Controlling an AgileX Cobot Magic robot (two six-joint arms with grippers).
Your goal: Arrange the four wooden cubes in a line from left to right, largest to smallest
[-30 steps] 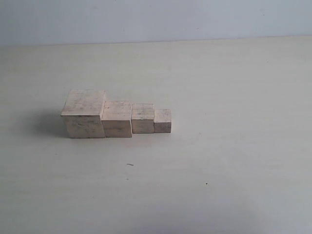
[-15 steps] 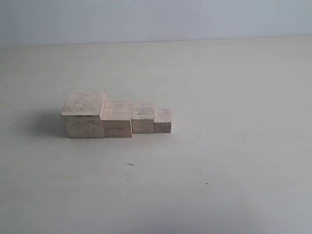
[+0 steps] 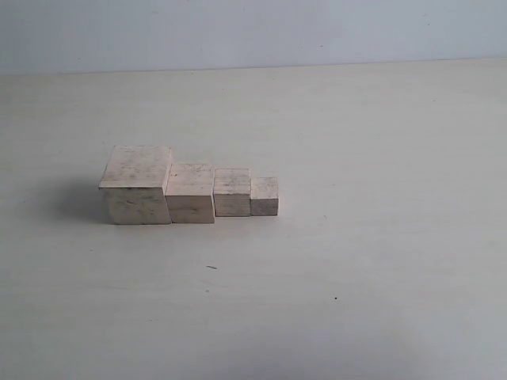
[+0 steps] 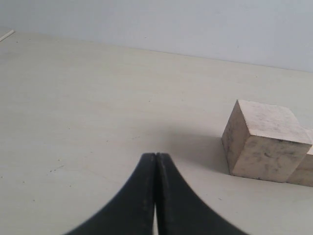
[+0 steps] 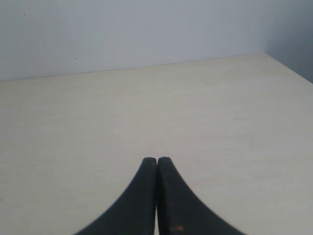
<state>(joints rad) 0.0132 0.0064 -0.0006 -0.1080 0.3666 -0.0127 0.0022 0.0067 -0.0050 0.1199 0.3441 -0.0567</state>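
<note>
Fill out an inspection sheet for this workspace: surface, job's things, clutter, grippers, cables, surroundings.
Surface: pale table, flat.
Job's things: largest cube, second cube, third cube and smallest cube stand in one close row, sizes falling left to right in the exterior view.
Clutter: two tiny dark specks in front of the row.
Grippers: left gripper and right gripper both shut, holding nothing.
Cables: nothing seen.
Surroundings: plain pale wall behind the table.

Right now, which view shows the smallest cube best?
The exterior view: the smallest cube sits whole at the right end of the row. The left wrist view catches only the largest cube and a sliver of its neighbour; the right wrist view shows just table and its shut tool.
</note>
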